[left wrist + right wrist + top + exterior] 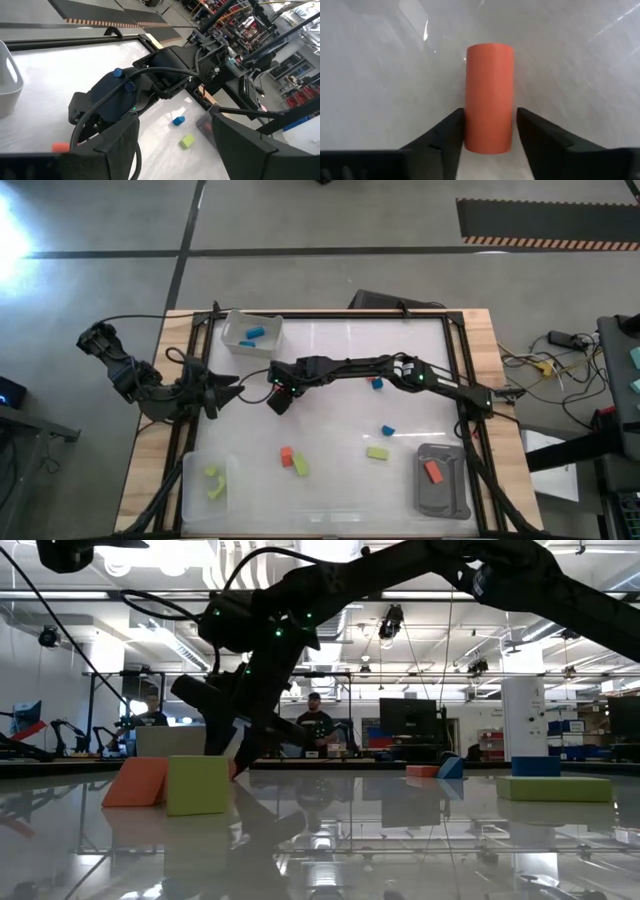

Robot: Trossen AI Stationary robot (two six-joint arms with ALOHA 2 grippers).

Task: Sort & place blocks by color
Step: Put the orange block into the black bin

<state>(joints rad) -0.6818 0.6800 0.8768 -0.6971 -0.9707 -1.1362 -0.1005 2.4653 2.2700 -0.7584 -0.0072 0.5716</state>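
The white worktop (340,370) fills the middle of the high view. The right arm stretches from the right edge toward the centre-left, its right pincer (487,137) closing around an orange-red block (489,97) that stands between the fingers. The left pincer (232,388) waits at the left edge, fingers spread and empty. Loose blocks (377,452) lie at lower centre; others sit in the trays (443,485) at three corners.
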